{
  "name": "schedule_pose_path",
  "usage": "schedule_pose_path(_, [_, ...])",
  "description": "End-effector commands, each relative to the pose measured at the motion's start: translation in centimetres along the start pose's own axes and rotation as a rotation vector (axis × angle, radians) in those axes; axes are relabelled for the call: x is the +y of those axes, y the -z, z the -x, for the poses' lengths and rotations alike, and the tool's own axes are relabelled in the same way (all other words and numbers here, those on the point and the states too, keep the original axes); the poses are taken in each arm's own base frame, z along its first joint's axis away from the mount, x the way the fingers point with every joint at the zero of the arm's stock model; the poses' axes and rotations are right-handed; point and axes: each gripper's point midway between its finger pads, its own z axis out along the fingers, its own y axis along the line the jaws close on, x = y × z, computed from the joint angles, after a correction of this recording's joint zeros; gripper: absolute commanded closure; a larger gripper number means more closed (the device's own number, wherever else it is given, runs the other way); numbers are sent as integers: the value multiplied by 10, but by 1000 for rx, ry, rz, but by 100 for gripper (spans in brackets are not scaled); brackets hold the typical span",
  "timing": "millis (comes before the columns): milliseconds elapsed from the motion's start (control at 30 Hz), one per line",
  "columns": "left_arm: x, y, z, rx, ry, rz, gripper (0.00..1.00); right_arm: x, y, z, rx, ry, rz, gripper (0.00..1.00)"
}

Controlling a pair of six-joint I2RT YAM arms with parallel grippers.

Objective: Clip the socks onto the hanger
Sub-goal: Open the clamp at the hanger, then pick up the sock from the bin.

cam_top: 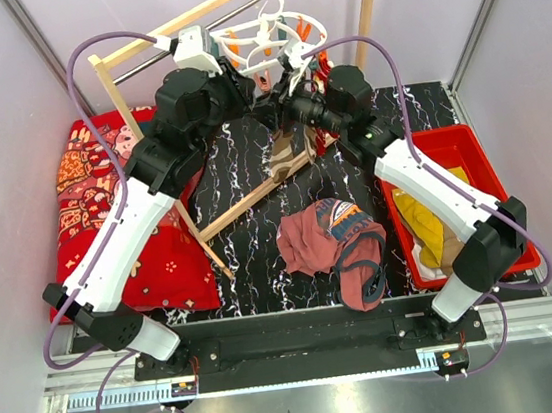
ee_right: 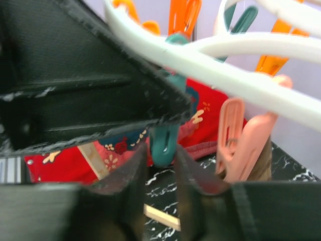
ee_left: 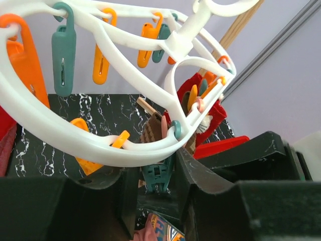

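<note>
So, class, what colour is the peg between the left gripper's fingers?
Teal peg; left wrist view shows it best.

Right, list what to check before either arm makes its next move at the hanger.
1. Left gripper lined up on a teal peg: ok, one finger on either side.
2. Right gripper lined up on a teal peg: ok. Whether it is the same peg: cannot tell.
3. Peg squeezed open: cannot tell in either wrist view.
4. Sock held ready for clipping: not ok, no sock between the fingers of either gripper.
5. All socks clipped: not ok, yellow socks lie in the red tray.
6. Hook of the hanger seated: cannot tell, the arms crowd it in the top view.
</note>
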Motion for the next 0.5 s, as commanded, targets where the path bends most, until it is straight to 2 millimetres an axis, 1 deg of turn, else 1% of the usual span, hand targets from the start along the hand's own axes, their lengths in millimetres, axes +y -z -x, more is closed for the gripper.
schedule_pose_path(0, [-2, 1, 21, -82, -6, -4, 89, 14, 20, 23, -21, 28, -28, 58])
schedule_pose_path(33, [-2, 0, 20, -85, -8, -5, 90, 13, 23, 17, -2, 19, -41, 54])
schedule_pose_path(67, [-1, 0, 20, -88, -11, -5, 92, 14, 29, 20, -1, 20, -52, 46])
schedule_pose_path(100, [1, -1, 15, -81, -17, 0, 95, 12, 33, 14, 18, 10, -75, 43])
schedule_pose_path(133, [1, 0, 16, -87, -21, -2, 96, 10, 39, 3, 63, -7, -94, 40])
schedule_pose_path(167, [2, -1, 14, -87, -27, -4, 97, 11, 47, 5, 69, -8, -111, 35])
schedule_pose_path(200, [4, 0, 10, -80, -34, -4, 99, 5, 52, -2, 93, -13, -156, 33])
schedule_pose_path(233, [2, -1, 11, -90, -33, -11, 100, 3, 61, -14, 145, -32, -186, 31])
schedule_pose_path(267, [3, 0, 10, -92, -38, -14, 100, 1, 70, -14, 163, -34, -215, 28])
schedule_pose_path(300, [4, -1, 8, -93, -41, -15, 100, -7, 78, -19, 187, -35, -275, 27])
schedule_pose_path(333, [3, 0, 8, -94, -42, -19, 100, -9, 92, -32, 251, -52, -316, 26])
schedule_pose_path(367, [3, 0, 7, -94, -47, -21, 100, -19, 102, -38, 283, -54, -389, 23])
schedule_pose_path(400, [4, 0, 5, -91, -49, -21, 100, -23, 117, -56, 365, -71, -432, 23])
schedule_pose_path(467, [4, 1, 6, -94, -54, -25, 100, -41, 143, -73, 437, -97, -546, 21])
